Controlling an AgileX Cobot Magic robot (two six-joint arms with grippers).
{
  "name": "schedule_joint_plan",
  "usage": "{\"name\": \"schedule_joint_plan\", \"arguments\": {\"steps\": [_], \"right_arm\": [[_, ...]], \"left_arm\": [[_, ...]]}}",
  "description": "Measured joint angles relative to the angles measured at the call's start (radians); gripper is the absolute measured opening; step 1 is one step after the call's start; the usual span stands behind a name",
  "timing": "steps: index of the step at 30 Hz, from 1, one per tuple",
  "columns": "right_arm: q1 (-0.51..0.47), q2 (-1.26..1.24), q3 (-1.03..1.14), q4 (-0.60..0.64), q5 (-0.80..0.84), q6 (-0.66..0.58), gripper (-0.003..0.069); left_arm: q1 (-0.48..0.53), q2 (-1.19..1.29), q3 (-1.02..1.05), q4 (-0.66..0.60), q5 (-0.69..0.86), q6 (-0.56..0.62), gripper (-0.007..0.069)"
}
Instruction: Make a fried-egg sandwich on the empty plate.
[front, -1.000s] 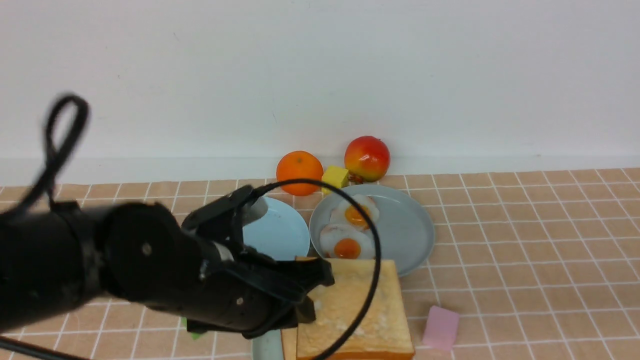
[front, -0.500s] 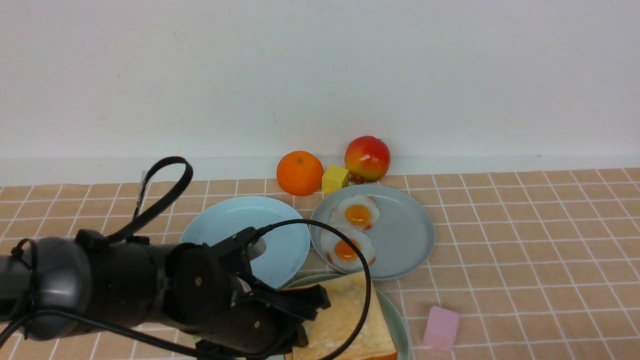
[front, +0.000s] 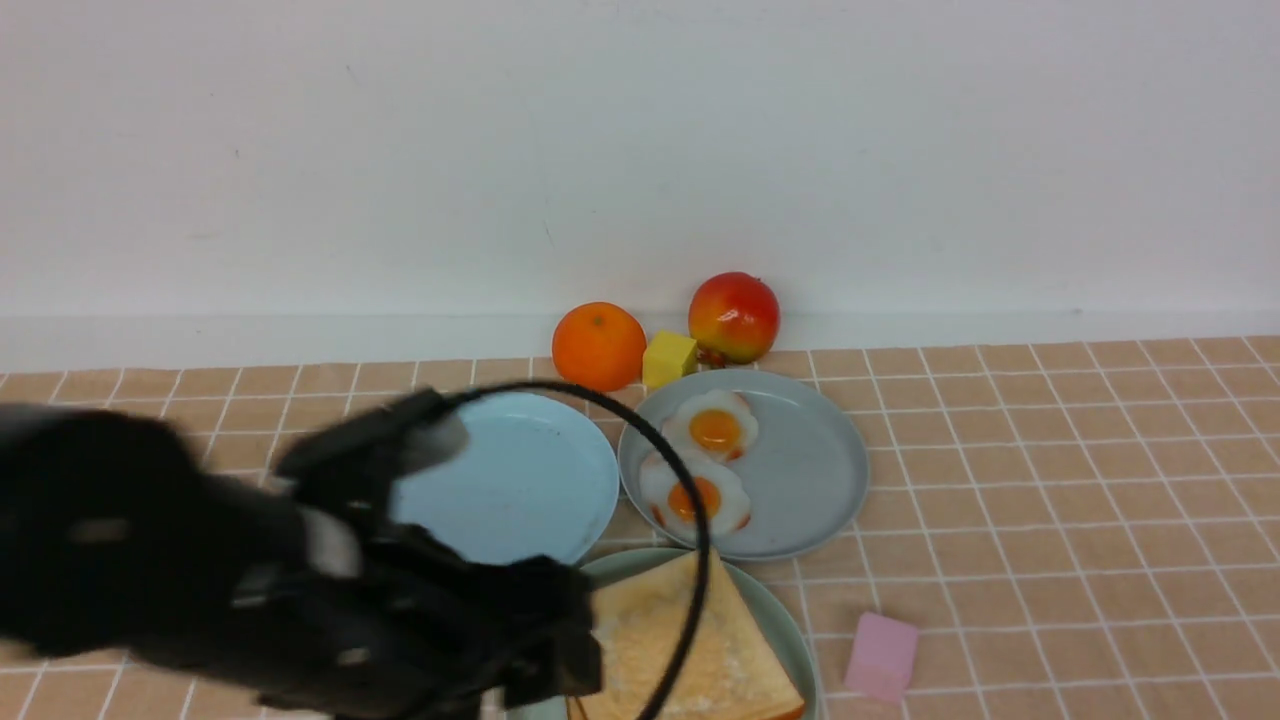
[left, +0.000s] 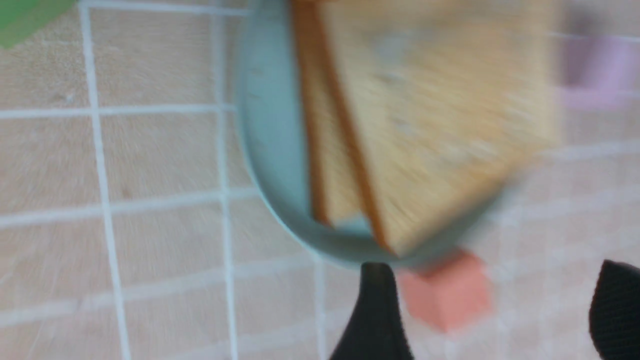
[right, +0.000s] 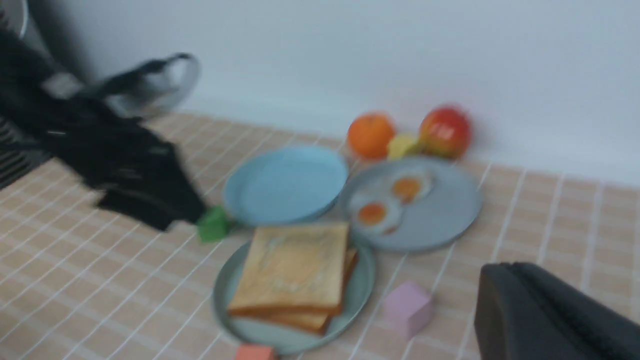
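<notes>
L pincer (left: 492, 310) is gaping empty; R pincer is closed. Toast stack (front: 690, 640) is lying skewed on mint plate (front: 800, 655), top slice's corner pointing twd grey-blue plate (front: 810, 470).

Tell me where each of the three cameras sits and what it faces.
Front view: between the two arms, looking forward over the table at the wall; the left arm shows.
Left wrist view: on the left wrist, looking down on the toast; its open gripper's dark tips show.
Right wrist view: on the right wrist, looking across the plates; the closed right gripper and the left arm show.
Shared by both wrist views: toast, pink block.
</notes>
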Motion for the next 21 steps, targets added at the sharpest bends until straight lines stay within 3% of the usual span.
{"name": "schedule_joint_plan", "arguments": {"steps": [3,7,12,13,14,15,21], "right_arm": [[0.000,-0.034,0.009,-0.049,0.010,0.000,-0.0013],[0.000,-0.032,0.059,-0.084,0.026,0.000,-0.0009],[0.000,-0.031,0.104,-0.092,0.006,0.000,-0.0008],[0.000,-0.031,0.105,-0.092,0.006,0.000,-0.0008],[0.000,-0.031,0.107,-0.092,0.005,0.000,-0.0006],[0.000,-0.031,0.107,-0.092,0.004,0.000,-0.0006],[0.000,-0.031,0.107,-0.092,0.000,0.000,-0.0002]], "left_arm": [[-0.001,-0.204,0.000,0.018,0.105,0.001,0.0535],[-0.002,-0.515,0.001,0.054,0.233,0.000,0.0448],[-0.002,-0.786,0.001,0.112,0.356,-0.010,0.0171],[-0.002,-0.792,0.001,0.118,0.361,-0.010,0.0156],[-0.002,-0.827,0.001,0.145,0.403,-0.014,0.0046],[-0.002,-0.837,0.001,0.162,0.438,-0.014,-0.0004],[-0.002,-0.840,0.003,0.233,0.523,-0.021,-0.0013]]}}
